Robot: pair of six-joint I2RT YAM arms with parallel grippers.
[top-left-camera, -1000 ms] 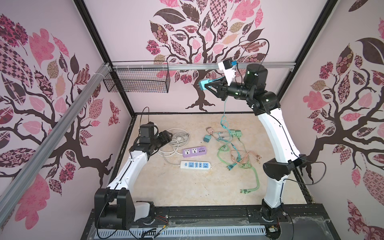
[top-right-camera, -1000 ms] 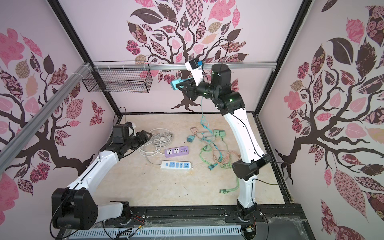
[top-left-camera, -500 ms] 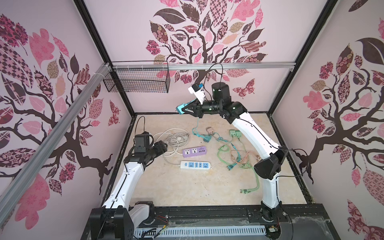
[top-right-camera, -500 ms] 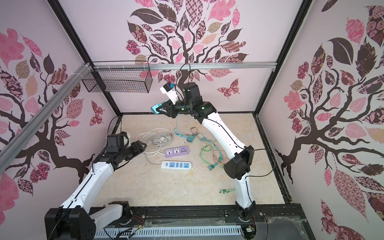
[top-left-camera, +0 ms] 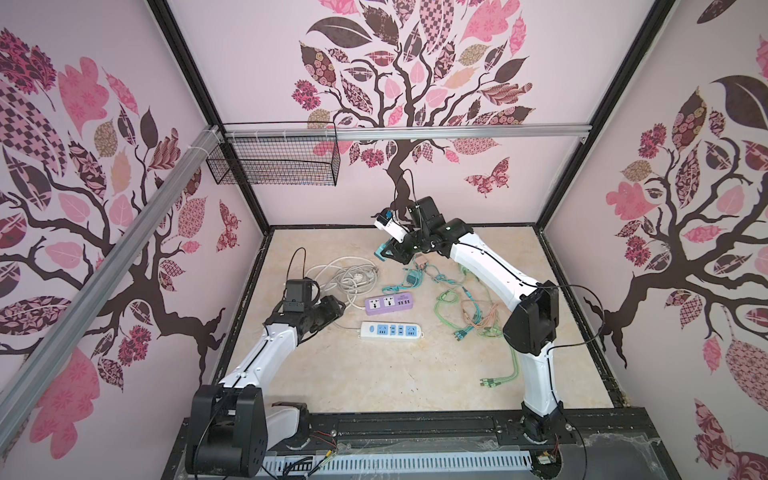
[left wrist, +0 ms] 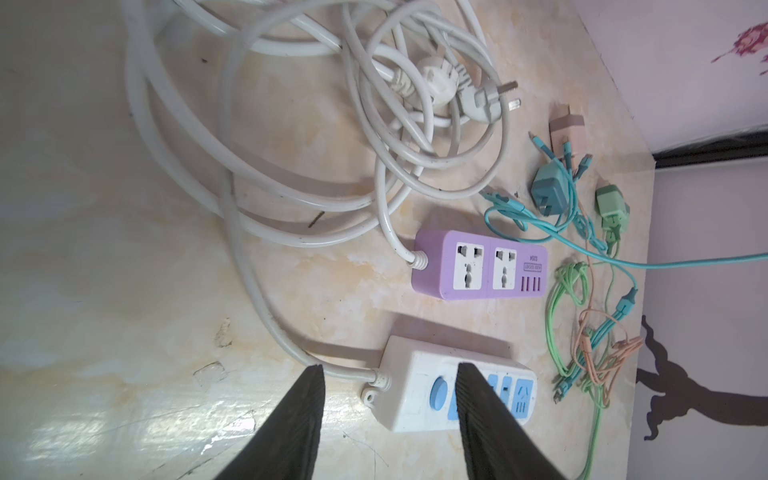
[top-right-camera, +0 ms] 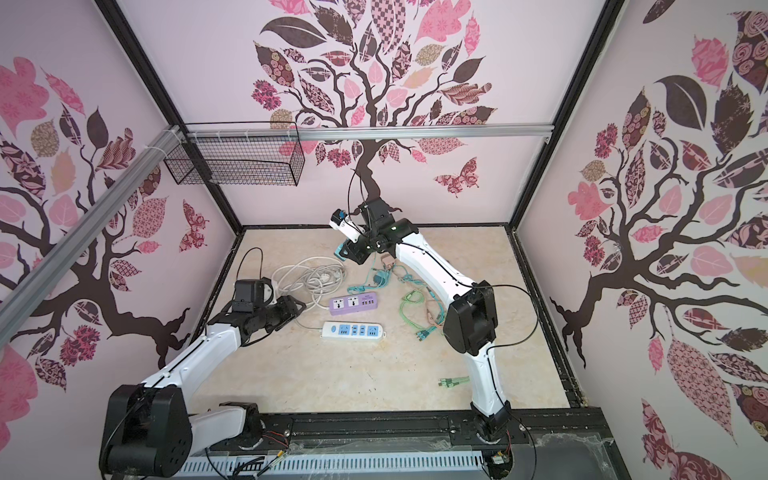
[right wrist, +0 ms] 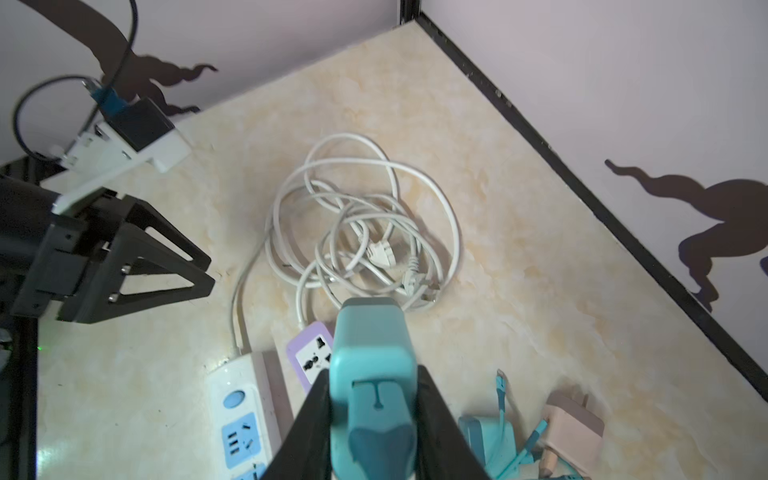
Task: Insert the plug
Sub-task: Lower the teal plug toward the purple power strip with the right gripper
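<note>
the right gripper [right wrist: 372,374] is clamped on a teal charger plug [right wrist: 374,399], one finger pressed against each side of its body. in both top views the plug [top-left-camera: 380,252] hangs in the air near the middle of the far edge of the marble-look tabletop [top-left-camera: 374,374]. it is beyond the purple power strip [top-left-camera: 389,301] and not in any socket.

the left gripper [left wrist: 388,370] has its fingers [left wrist: 299,415] spread apart with nothing between them. it sits toward the left edge, by the corded end of the white power strip [left wrist: 411,374]. this strip lies just nearer the front edge than the purple one.

a heap of white cords [top-left-camera: 345,276] lies behind the strips. a tangle of green, teal and peach cables [top-left-camera: 465,307] lies toward the right edge.
</note>
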